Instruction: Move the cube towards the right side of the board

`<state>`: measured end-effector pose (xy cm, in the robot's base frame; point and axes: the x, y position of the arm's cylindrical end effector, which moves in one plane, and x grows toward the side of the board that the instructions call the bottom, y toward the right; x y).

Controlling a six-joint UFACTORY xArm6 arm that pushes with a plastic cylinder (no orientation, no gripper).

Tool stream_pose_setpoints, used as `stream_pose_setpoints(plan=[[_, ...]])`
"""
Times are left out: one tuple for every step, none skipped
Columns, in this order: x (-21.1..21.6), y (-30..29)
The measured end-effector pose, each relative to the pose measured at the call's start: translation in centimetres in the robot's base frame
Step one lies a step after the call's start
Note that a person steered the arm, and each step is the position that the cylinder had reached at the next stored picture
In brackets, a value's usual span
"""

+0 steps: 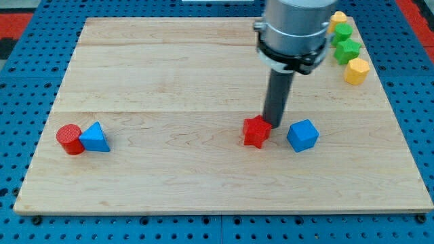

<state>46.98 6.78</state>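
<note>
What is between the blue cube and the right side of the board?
Nothing visible. The blue cube has bare board to the view's right. My tip sits to its left, touching the red star block; the yellow block lies higher up.

Your rod's tip (pixel 273 126) touches the red star-shaped block (pixel 255 131) on the wooden surface (pixel 203 176); the blue cube (pixel 302 135) sits just beside, view's right.

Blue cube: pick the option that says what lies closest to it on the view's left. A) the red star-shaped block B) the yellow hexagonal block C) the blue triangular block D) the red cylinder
A: the red star-shaped block sits just to the view's left of the blue cube, with my tip at the star's upper right edge, between the two blocks.
</note>
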Motion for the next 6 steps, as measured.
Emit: stream_pose_setpoints(plan=[[0.3,-1.8],[1.9,-0.2],[2.9,2.9],[3.9,4.7],[4.6,6.3],[4.7,9.4]])
